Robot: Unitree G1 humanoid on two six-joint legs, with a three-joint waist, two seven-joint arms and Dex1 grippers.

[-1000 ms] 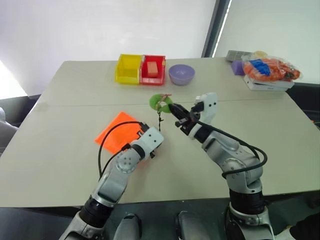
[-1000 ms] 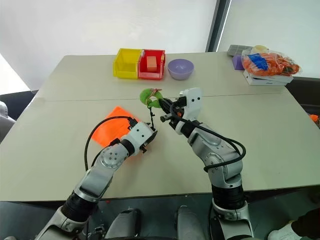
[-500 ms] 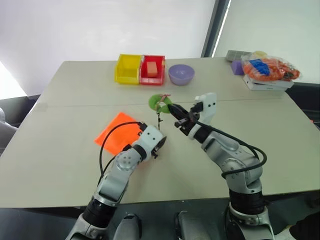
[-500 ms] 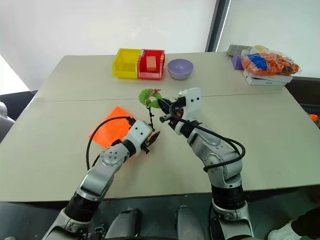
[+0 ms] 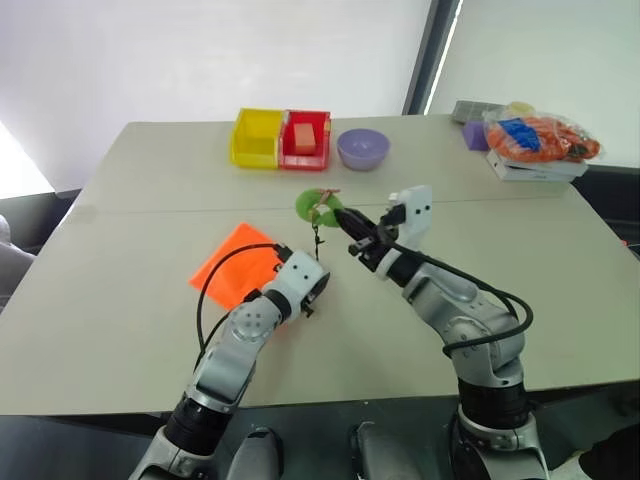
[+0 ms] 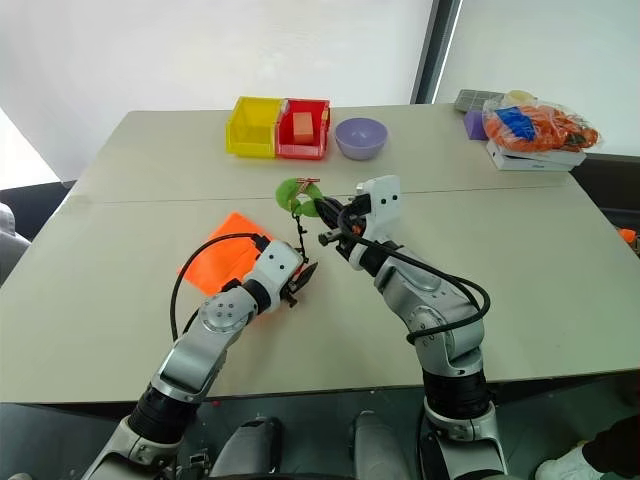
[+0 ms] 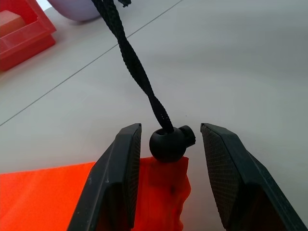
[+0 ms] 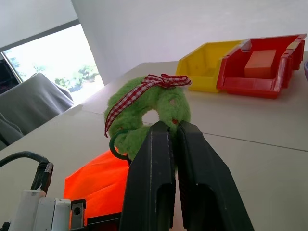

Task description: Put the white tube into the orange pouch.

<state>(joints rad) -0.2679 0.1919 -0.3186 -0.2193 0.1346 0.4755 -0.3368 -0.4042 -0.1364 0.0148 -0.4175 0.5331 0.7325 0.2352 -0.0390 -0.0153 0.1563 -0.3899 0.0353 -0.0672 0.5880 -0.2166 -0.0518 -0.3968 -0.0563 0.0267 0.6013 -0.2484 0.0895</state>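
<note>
I see my left gripper (image 7: pixel 169 159) with its two black fingers (image 7: pixel 118 178) standing apart. Between them sits the round black cord stopper (image 7: pixel 169 143) at the bunched neck of the bright orange soft cloth pouch (image 5: pixel 238 263). In the left wrist view the stopper does not touch either finger, so I am not squeezing it. The rest of the pouch lies flat on the grey table (image 5: pixel 120 300), behind those fingers.

The twisted black cord (image 7: pixel 132 67) runs up from the stopper, away from my left fingers, toward my right gripper (image 8: pixel 174 132). My right fingers (image 8: pixel 154 178) are pressed shut, with no gap I can see. They pinch at the fuzzy green ring with a red and white checked bow (image 8: pixel 149 108), which sits right at their tips and is lifted off the table.

I cannot find the small white tube, so I cannot tell where it is.

Far past my right fingers stand a yellow plastic bin (image 5: pixel 256 137), a red plastic bin (image 5: pixel 306 139) and a purple bowl (image 5: pixel 362 148).
</note>
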